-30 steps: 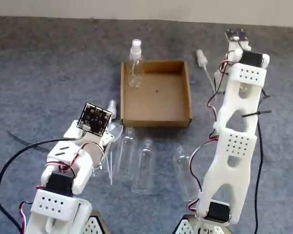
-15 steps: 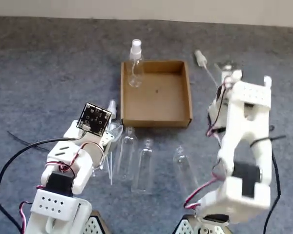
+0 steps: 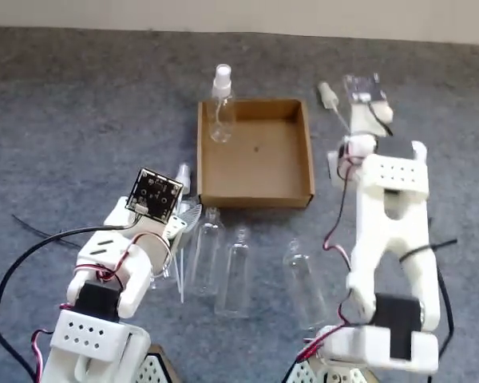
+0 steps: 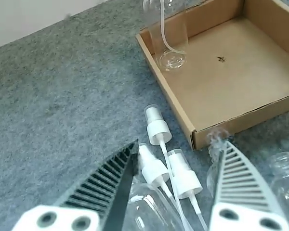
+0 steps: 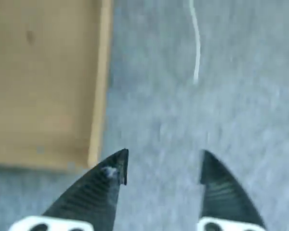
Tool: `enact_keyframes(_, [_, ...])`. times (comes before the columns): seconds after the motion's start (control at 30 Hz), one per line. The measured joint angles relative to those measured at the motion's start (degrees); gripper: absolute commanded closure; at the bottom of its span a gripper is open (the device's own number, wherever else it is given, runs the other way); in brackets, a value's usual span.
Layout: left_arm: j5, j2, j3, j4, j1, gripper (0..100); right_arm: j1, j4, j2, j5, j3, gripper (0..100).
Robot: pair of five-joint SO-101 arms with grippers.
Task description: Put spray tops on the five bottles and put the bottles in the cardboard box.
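High view: the cardboard box (image 3: 255, 152) is seen on the grey carpet (image 3: 80, 120), with one capped bottle (image 3: 221, 104) standing in its far-left corner. A loose spray top (image 3: 328, 94) lies just beyond the box's far-right corner, and its dip tube (image 5: 196, 43) trails back along the box's right side. The right gripper (image 5: 164, 161) is held over the carpet just beside the box's right wall. Its fingers are spread wide with nothing between them, and the tube's end lies ahead of them. The left gripper (image 4: 178, 149) is placed at the box's near-left corner, likewise spread and empty, above three spray tops (image 4: 156, 127). Uncapped bottles (image 3: 237, 271) lie along the box's near side.

The step in hand is judged to be the pick-up of the loose spray top. It would best be taken by the head or collar, not by the thin tube, which would probably flex and slip. The fingers should be carried further toward the box's far-right corner and closed squarely across the head, with the box wall kept clear. The tube should be left hanging free, so that it can be threaded into a bottle neck.
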Motion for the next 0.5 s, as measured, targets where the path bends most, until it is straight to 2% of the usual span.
enact_keyframes(0.2, [0.0, 0.0, 0.0, 0.0, 0.0, 76, -2.4, -6.3, 18.5, -0.4, -17.4, 69.3])
enact_keyframes(0.5, [0.0, 0.0, 0.0, 0.0, 0.0, 76, -2.3, -6.5, 53.3, -0.5, -57.2, 69.3])
